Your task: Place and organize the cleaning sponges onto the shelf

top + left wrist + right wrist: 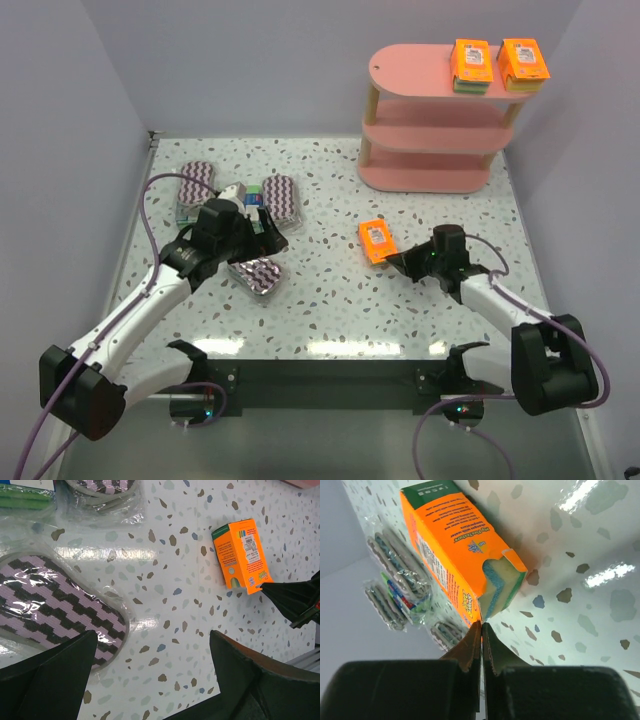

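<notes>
The pink shelf (430, 130) stands at the far right, with two orange packs (472, 64) (524, 62) on its top board. A third orange pack (375, 241) lies on the table; it also shows in the right wrist view (455, 545) and the left wrist view (241, 552). My right gripper (481, 625) (397, 262) is shut, its tips touching that pack's near corner with its thin cardboard edge between them. My left gripper (152, 652) (272, 236) is open and empty, raised over the table beside a purple-white zigzag pack (55, 605) (258, 272).
Two more zigzag packs (198, 180) (282, 196) and blue-green boxes (250, 203) lie in a pile at the left under my left arm. Grey walls close the table on the left, back and right. The shelf's two lower boards (440, 122) show nothing on them.
</notes>
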Available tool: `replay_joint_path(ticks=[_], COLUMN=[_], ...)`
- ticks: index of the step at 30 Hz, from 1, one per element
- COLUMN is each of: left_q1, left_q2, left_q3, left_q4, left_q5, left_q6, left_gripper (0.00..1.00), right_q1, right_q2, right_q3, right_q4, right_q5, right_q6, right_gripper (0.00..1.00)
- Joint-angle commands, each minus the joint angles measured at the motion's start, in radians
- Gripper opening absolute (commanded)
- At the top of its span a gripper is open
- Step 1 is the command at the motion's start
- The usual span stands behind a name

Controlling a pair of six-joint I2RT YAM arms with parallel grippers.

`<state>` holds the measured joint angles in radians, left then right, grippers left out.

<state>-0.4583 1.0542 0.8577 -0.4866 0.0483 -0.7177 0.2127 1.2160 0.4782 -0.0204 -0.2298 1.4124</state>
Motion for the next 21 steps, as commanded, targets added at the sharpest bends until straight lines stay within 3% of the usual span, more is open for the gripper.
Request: replay_joint_path(ticks=[1, 11, 21], left_q1=[0.006, 0.007, 0.010], left_q2=[-0.016, 0.004, 0.000], left_q3=[-0.003, 0.038, 0.037], left_q4=[0.036, 0.034, 0.033], left_q5=[-0.007, -0.024, -0.030], left_q6=[-0.017, -0.003, -0.005], left_gripper=[1.00, 1.00, 1.00], right_q1=[-0.006, -0.007, -0.007], right_q2=[-0.067, -0.199, -0.083], right_q3=[0.045, 0.302, 0.707], right_q4=[-0.062, -0.131, 0.103], right_q5=[-0.048, -0.204, -0.234], right_q6=[-0.023, 0.031, 0.183], right_gripper=[0.00, 0.00, 0.00])
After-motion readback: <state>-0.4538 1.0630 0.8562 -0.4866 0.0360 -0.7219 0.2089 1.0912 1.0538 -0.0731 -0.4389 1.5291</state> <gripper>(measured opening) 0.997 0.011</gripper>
